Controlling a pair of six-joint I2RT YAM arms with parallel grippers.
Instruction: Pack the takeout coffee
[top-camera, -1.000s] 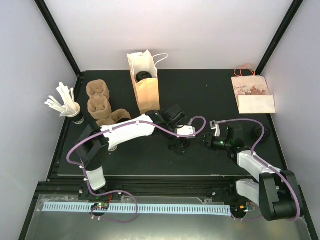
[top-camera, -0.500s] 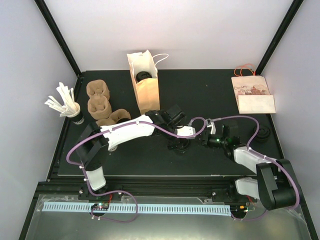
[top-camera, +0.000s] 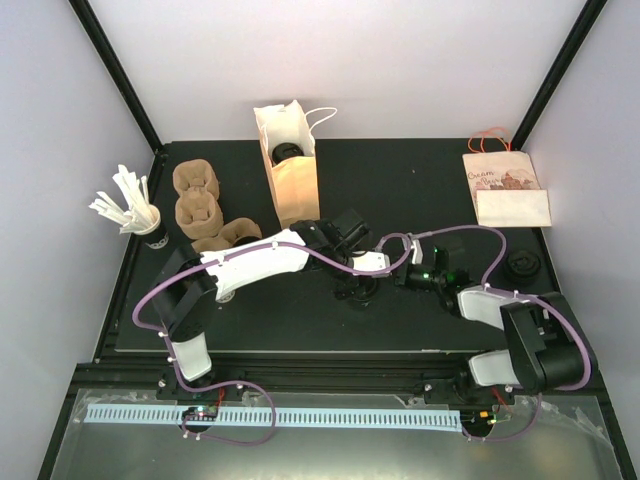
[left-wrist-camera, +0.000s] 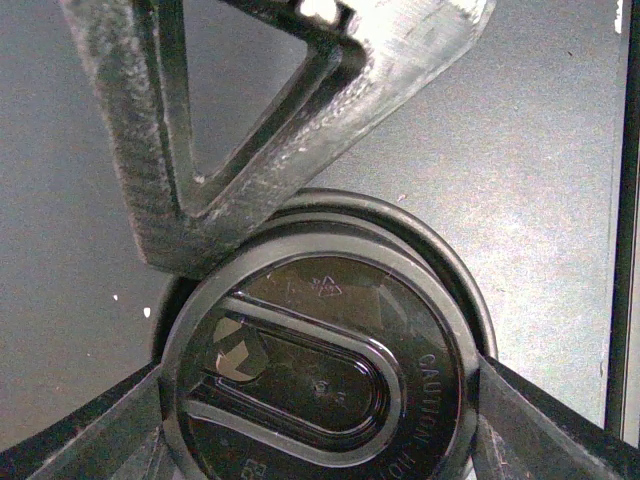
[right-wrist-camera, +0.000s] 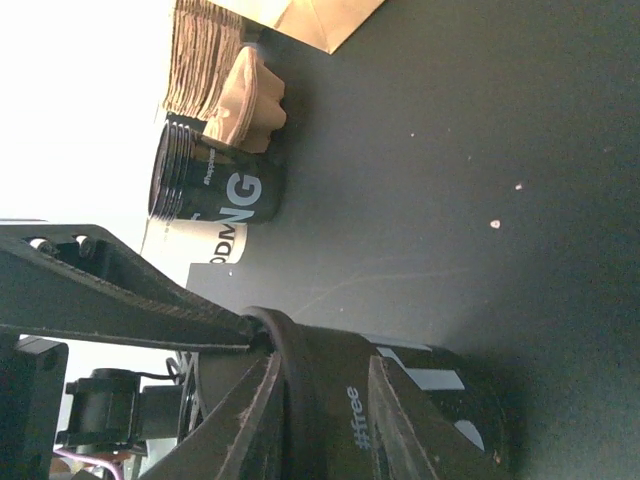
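The lid (left-wrist-camera: 320, 390) is glossy, smooth black plastic; the surface (left-wrist-camera: 550, 150) matt dark; the paper bag (top-camera: 296, 185) smooth kraft; the cup carriers (top-camera: 197, 210) rough pulp.

Top cam: fixed, high, behind arm bases, looks down on whole table (top-camera: 420, 190), far off. Left wrist cam: straight down on cup (left-wrist-camera: 320, 390), super close, lid fills frame. Right wrist cam: low, rolled sideways, skims table, also close. All three share that cup.

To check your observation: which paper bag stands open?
The white-and-brown bag at centre rear, upright, mouth open; the printed bag lies flat at far right.
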